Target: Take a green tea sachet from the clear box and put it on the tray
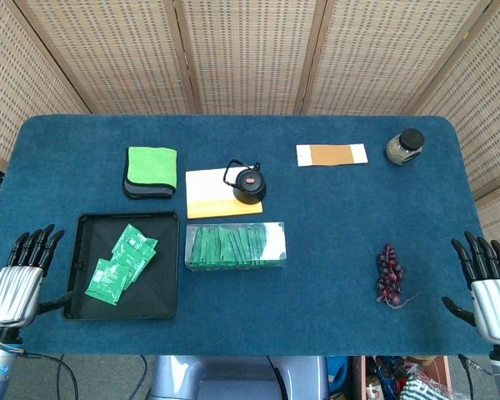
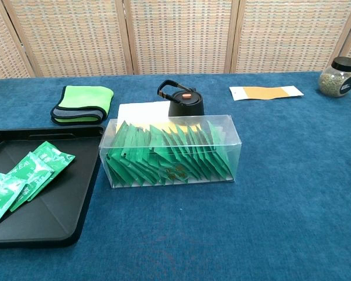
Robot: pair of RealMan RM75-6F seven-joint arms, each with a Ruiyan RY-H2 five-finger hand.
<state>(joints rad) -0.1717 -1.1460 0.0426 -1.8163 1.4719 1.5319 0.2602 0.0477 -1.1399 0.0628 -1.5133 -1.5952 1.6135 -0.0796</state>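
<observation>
Sachets [image 2: 169, 161] of green tea stand packed on edge in a row inside the clear box [image 2: 234, 140], which sits on the blue surface [image 1: 333, 242] just right of the black tray [image 1: 168, 267]; several more sachets [image 1: 121, 262] already lie flat and overlapping in the tray. My left hand [image 1: 21, 279] hovers above the near left edge of the surface beside the tray, fingers apart, holding nothing. My right hand [image 1: 487, 287] hovers above the near right edge, also spread and empty, well apart from the box. Risks, in my judgement: the sachets are thin, glossy foil packets pressed tightly together, so a pinch may lift two at once or slip off the slick film. The box is light, thin-walled plastic with an open top; a finger catching its rim could drag or tip it on the carpet-like cloth. A black kettle [image 1: 249, 183] on a yellow and white mat [image 1: 212, 200] stands just behind the box and could be knocked by a reach that overshoots. The tray's raised rim could snag a low-carried sachet.
</observation>
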